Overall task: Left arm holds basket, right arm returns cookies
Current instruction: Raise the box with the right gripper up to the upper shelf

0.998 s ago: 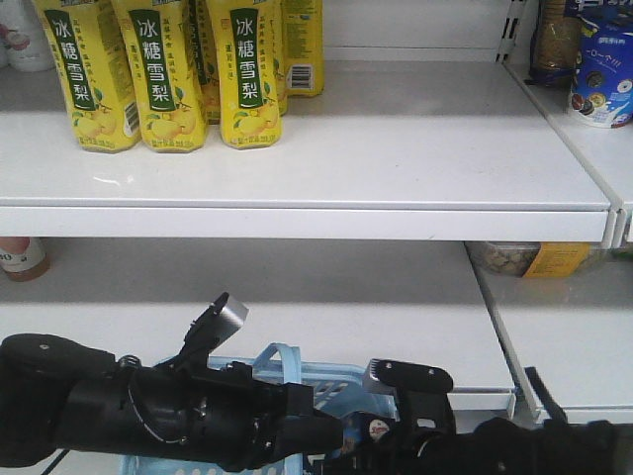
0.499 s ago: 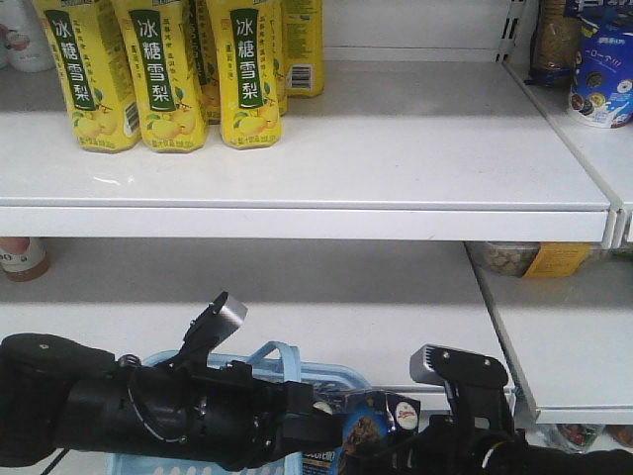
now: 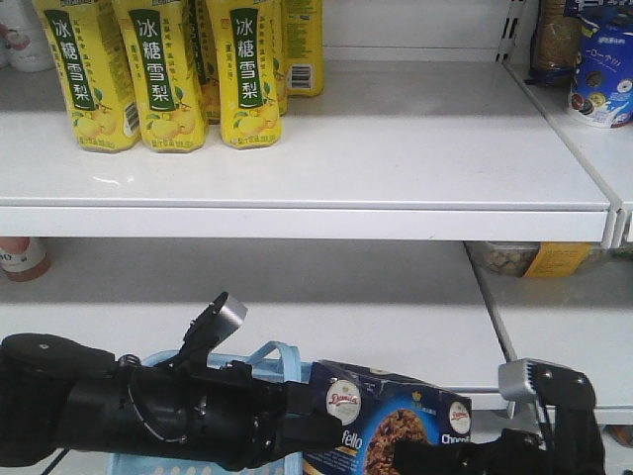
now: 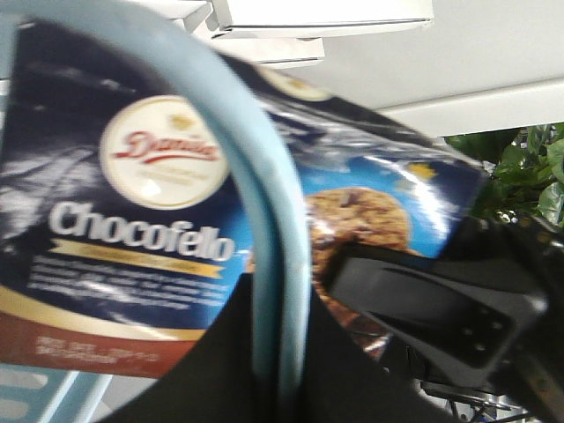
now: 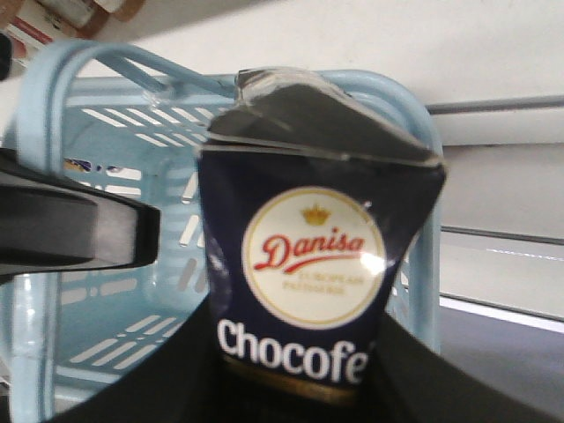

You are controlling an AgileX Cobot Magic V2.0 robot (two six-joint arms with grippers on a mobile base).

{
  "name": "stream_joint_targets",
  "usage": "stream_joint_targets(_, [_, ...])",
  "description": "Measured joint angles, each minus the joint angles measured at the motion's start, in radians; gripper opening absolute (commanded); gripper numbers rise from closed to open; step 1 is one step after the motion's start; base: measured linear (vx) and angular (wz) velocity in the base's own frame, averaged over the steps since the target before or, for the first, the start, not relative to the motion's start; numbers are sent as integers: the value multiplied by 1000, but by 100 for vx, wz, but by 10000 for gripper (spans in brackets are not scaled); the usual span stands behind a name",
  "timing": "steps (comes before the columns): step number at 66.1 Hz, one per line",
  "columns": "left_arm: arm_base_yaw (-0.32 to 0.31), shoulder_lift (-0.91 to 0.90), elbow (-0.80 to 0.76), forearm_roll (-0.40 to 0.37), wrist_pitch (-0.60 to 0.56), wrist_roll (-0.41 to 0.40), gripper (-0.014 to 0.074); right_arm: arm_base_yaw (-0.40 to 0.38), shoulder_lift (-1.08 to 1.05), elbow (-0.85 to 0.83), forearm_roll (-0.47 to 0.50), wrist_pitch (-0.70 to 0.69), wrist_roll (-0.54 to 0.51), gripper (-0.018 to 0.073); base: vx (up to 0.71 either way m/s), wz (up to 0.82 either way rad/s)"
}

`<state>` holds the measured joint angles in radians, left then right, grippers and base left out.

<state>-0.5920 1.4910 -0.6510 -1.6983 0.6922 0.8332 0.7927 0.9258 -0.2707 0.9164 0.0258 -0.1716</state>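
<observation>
**A:** While the bulky matte-black left arm [image 3: 148,411] sits low across the front view, which step do we log?

**B:** Transfer step, as I read it.
- The left tool [image 4: 282,388] is closed round the curved handle of the light blue slotted plastic shopping basket [image 5: 115,115].
- The dark navy cookie carton [image 3: 396,426], with its round white logo and white "Chocofelo" lettering, lies tilted at rim height just beside that handle. I cannot tell whether any of it is inside the rim.
- The black blocky right tool [image 5: 300,388] is clamped on the carton's lower end.

**A:** What does the next move call for?

**B:** This is a judgement only. The carton needs to go up and forward, clear of the handle and the shelf lip, and then be stood upright on a shelf. The left arm keeps the basket steady.

**A:** Surface and room?

**B:** White metal store shelving [image 3: 396,148] in two tiers, with a second bay to the right.
- Tall yellow pear-drink bottles [image 3: 158,79] stand at the upper shelf's left rear, and bare white surface lies beside them.
- A blue pack picturing round dark cookies [image 3: 601,84] stands on the right bay's upper shelf.
- The lower shelves hold items too dim to name.
</observation>
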Motion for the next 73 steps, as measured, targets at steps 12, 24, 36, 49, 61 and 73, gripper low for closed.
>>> stream_joint_targets(12, [0,0,0,0,0,0,-6,0,-126,6,-8,0,-82,238,0,0])
stream_joint_targets(24, [0,0,0,0,0,0,-6,0,-206,7,-11,-10,-197,238,0,0])
stream_joint_targets(36, [0,0,0,0,0,0,-6,0,-224,7,-11,-47,-307,238,0,0])
stream_joint_targets(49, [0,0,0,0,0,0,-6,0,-226,7,6,-118,-464,238,0,0])
stream_joint_targets(61, [0,0,0,0,0,0,-6,0,-226,-5,100,-193,-599,239,0,0])
stream_joint_targets(73, [0,0,0,0,0,0,-6,0,-226,-80,232,-196,-784,241,0,0])
